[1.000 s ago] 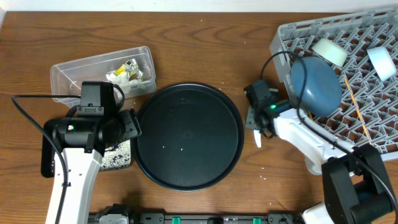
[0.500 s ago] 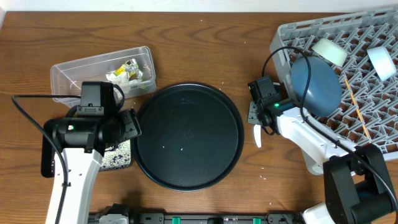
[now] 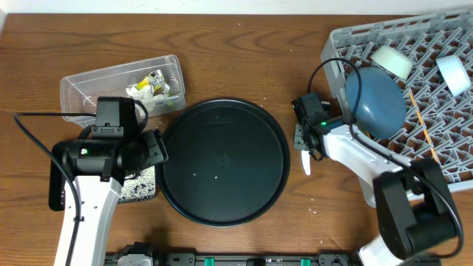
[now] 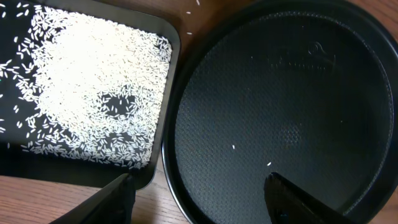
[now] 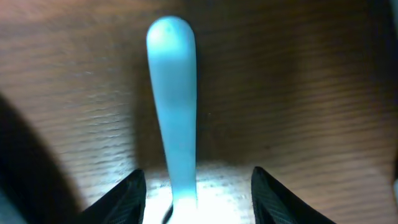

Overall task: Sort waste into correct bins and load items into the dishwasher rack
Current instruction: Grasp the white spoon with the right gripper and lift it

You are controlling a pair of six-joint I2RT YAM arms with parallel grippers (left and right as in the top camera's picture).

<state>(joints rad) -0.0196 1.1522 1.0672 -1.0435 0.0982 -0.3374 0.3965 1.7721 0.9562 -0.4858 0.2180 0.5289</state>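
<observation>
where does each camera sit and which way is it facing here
Overhead: fixed above the wooden table, facing straight down; shows left gripper and right gripper.
Left wrist: on the left arm, facing down at the flat black rectangular tray of white rice grains and the large round black tray; own fingertips at the bottom.
Right wrist: on the right arm, facing down at the slim white knife; own fingertips flank it.
Shared: overhead and left wrist both see both trays.

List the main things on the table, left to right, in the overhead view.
clear tub → round black tray → white knife → dishwasher rack
</observation>
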